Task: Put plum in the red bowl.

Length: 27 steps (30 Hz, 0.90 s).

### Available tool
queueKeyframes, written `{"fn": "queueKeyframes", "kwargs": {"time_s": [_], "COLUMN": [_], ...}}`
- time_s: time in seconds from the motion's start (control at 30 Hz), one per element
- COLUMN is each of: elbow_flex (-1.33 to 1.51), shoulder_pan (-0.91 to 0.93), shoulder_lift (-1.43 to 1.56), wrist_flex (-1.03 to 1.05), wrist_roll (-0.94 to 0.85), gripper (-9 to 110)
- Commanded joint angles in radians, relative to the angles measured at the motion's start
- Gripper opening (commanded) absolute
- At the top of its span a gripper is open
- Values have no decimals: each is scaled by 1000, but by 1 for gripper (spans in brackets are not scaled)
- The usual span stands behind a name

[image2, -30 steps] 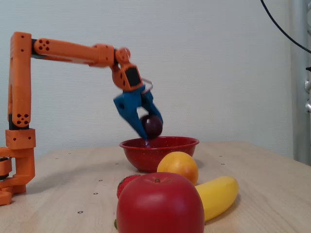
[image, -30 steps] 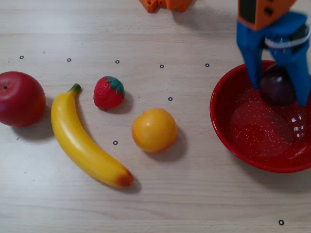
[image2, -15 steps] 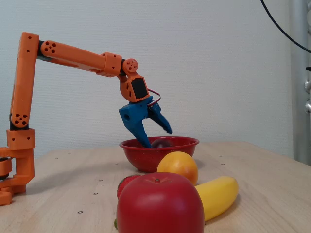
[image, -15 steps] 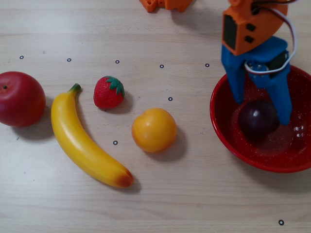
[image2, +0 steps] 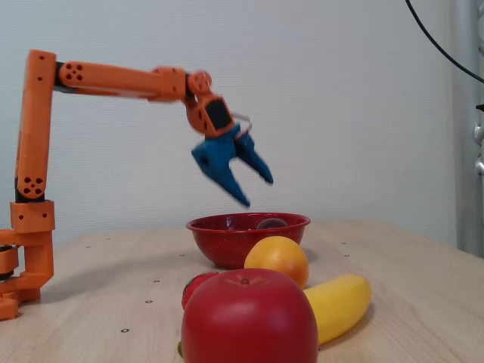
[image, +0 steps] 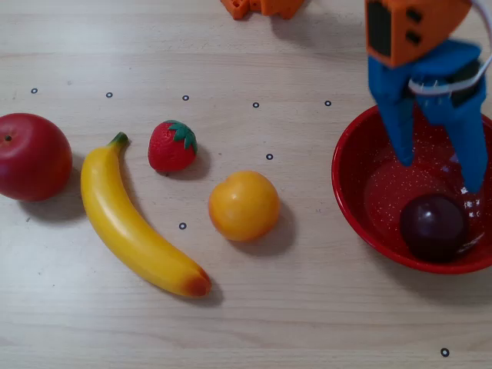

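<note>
The dark purple plum (image: 433,227) lies inside the red bowl (image: 354,204), near its front rim in the overhead view. In the fixed view only the plum's top (image2: 271,224) shows above the red bowl's rim (image2: 227,243). My blue gripper (image: 440,175) hangs open above the bowl, well clear of the plum, with nothing between its fingers. The fixed view shows the gripper (image2: 255,192) raised above the bowl's rim.
An orange (image: 244,205), a strawberry (image: 172,145), a banana (image: 136,223) and a red apple (image: 32,157) lie left of the bowl in the overhead view. In the fixed view the apple (image2: 248,319) stands large in front. The arm's base (image2: 23,257) stands at the left.
The gripper opened and let the plum drop into the bowl, then rose above it. The plum rolled toward the bowl's front rim.
</note>
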Motion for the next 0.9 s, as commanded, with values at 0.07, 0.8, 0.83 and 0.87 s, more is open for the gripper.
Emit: {"fn": "queueKeyframes", "kwargs": {"time_s": [0.07, 0.8, 0.83, 0.87], "elbow_flex": [-107, 588, 663, 736], "shoulder_pan": [-97, -492, -505, -512], "shoulder_lift": [221, 927, 980, 1034], "wrist_flex": [78, -72, -117, -161], "wrist_roll": [-51, -115, -115, -115], "gripper": [15, 0, 0, 0]}}
